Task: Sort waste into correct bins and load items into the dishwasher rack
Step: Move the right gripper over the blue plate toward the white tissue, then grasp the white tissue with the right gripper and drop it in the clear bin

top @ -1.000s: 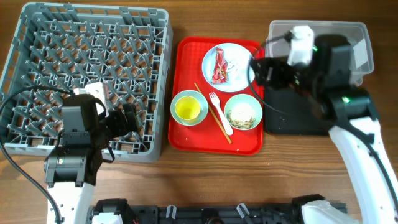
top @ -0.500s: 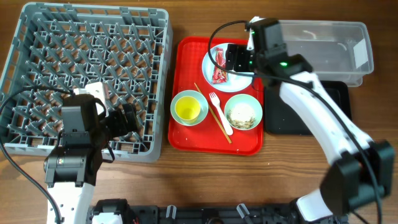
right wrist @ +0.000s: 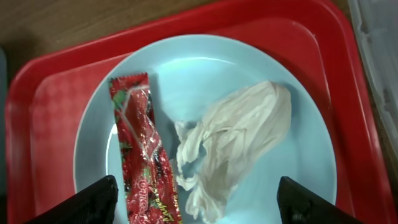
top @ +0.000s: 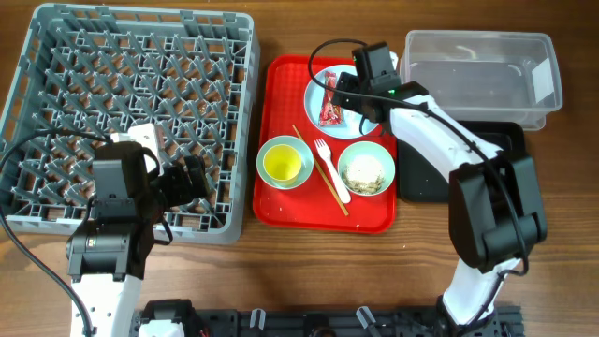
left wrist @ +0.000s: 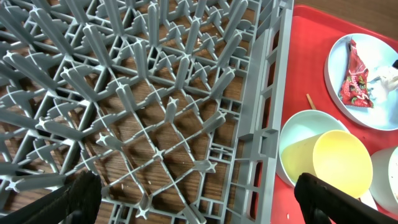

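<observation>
- Two sets of jaws, both spread wide and gripping nothing.
- Right jaws: poised above the pale blue plate (right wrist: 205, 62), with fingers (right wrist: 93, 202) far apart at either side of the wrist view.
- Under that gap, nearer one finger: the snack wrapper (right wrist: 140, 155), flat on the plate; beside it, mid-gap, a crumpled white tissue (right wrist: 233, 140).
- Around the plate: the red tray (right wrist: 50, 124), resting on the table (top: 374, 271).
- Further out, away from the rack: the clear tub (top: 482, 65) and the black tray (top: 421, 183).
- Near the right jaws on the red tray: the mint bowl of scraps (top: 366, 170), the fork (top: 332, 173) and the chopsticks (top: 318, 167).
- Left jaws: released over the wall of the dishwasher rack (left wrist: 155, 93), only pegs below.
- Past that wall: the yellow cup (left wrist: 342, 162), sitting in the other mint bowl (left wrist: 298, 127).
</observation>
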Controlling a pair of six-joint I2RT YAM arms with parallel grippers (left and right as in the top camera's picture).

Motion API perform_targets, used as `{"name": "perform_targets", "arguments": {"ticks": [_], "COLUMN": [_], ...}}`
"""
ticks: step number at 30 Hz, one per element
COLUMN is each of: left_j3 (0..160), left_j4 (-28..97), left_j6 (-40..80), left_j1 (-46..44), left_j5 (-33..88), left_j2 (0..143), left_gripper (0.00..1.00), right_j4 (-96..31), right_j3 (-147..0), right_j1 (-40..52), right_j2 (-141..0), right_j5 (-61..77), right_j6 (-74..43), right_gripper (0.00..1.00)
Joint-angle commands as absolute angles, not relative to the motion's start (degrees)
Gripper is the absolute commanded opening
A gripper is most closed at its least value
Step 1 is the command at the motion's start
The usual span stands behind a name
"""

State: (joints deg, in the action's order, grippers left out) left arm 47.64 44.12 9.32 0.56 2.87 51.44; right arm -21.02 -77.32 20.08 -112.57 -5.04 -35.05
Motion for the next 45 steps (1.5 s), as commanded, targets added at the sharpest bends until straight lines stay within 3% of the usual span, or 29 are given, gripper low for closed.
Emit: {"name": "perform_targets", "arguments": {"ticks": [1,10,14,33,37,45], "left_j3": [48.8,48.8,48.8,48.8,48.8,48.8], "left_j4": [44.0,44.0,44.0,44.0,44.0,44.0], "left_j6": [9.8,9.8,9.8,9.8,9.8,9.8], "left_j1": [1.0,1.0,1.0,1.0,1.0,1.0], "left_j5": [3.4,3.4,3.4,3.4,3.4,3.4], "left_j2": [51.4,51.4,51.4,51.4,51.4,51.4], "left_gripper": [1.0,1.0,1.0,1.0,1.0,1.0], "right_j4": [-24.2,-43.6,-46.8,-47.7,-47.1,-46.7], "right_j3": [-82.1,-103.7,-105.1,-104.1,-103.6,-102.6], "right_j1": [20.0,18.5,18.0,18.0,18.0,18.0], "right_j2": [-112.8,-113.1,-113.3,-123.1,-124.8,-129.1], "right_j5": [-6.0,-6.0,-6.0,-6.3,-6.4,-6.4], "right_j6": [-32.5,-25.5,-27.1,-33.9,-35.5,-39.2], "right_gripper": [0.84,0.89,0.9,0.89,0.81,0.78]}}
